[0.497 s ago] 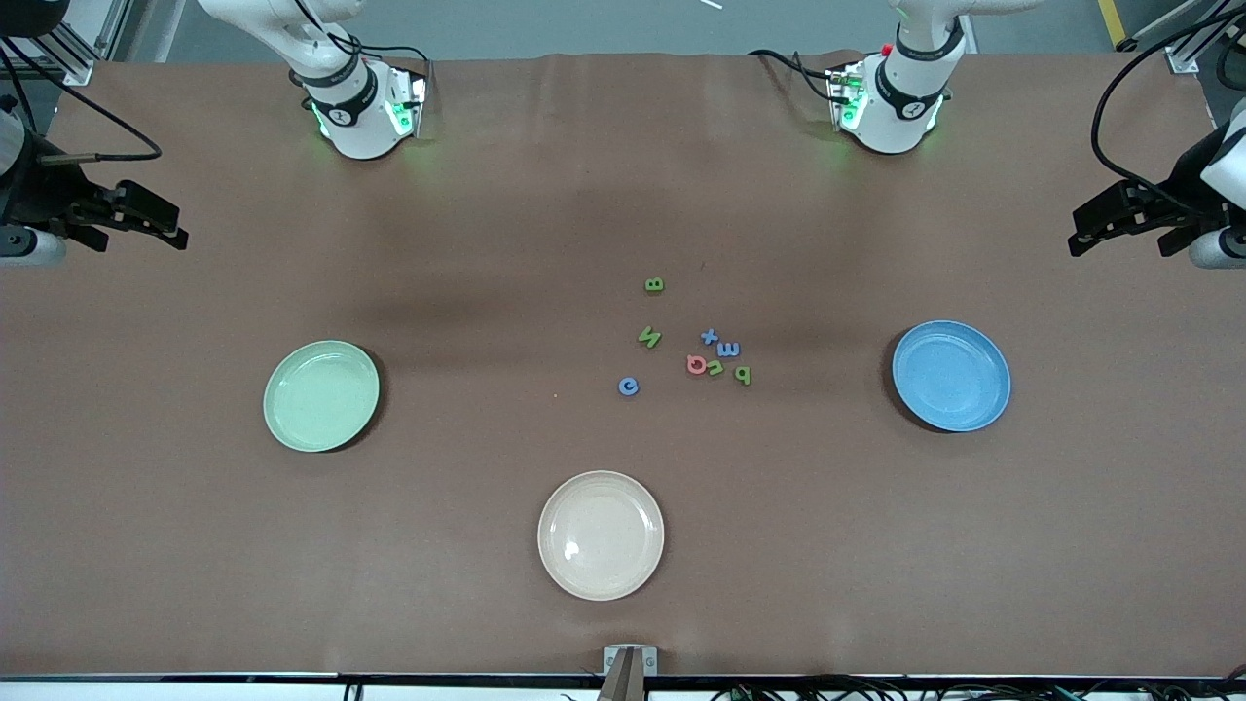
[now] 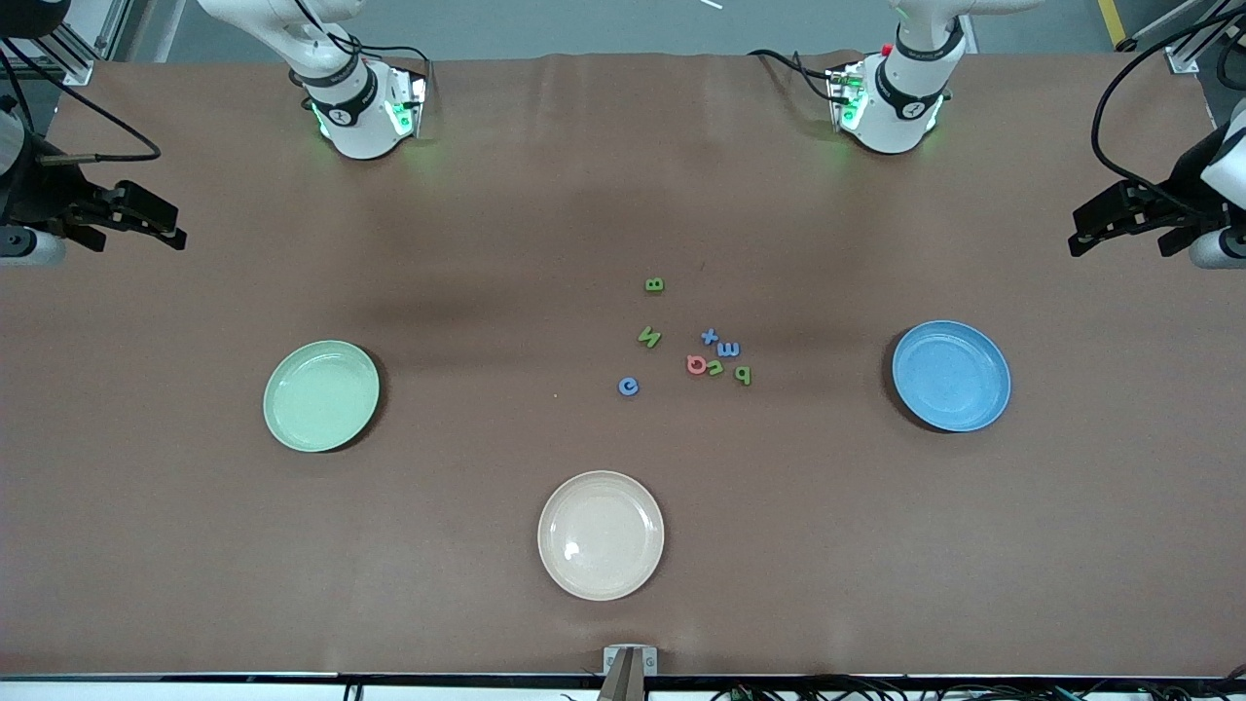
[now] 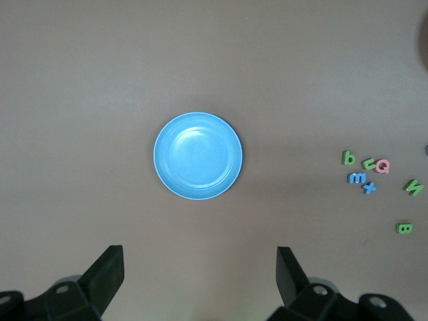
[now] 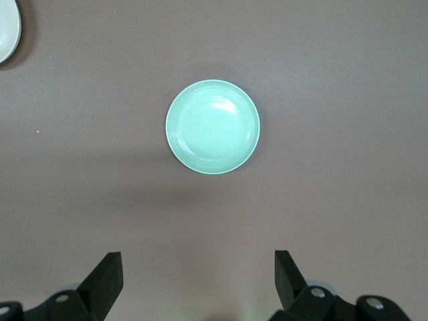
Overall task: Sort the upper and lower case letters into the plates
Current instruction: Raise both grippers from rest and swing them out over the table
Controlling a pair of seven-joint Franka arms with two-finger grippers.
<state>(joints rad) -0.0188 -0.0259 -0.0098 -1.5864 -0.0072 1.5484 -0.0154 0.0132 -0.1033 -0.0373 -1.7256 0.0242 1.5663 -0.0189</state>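
Both end effectors hang wide open and hold nothing: the left end effector [image 3: 199, 281] is high over the blue plate [image 3: 198, 155] at the left arm's end of the tabletop [image 2: 876, 545], and the right end effector [image 4: 198, 284] is high over the mint green plate [image 4: 212, 126] at the right arm's end. Between the two plates, closer to the blue one, the letters [image 2: 697, 364] lie scattered on the bare tabletop, apart from both plates. A cream plate [image 2: 601, 534] sits nearer the front camera.
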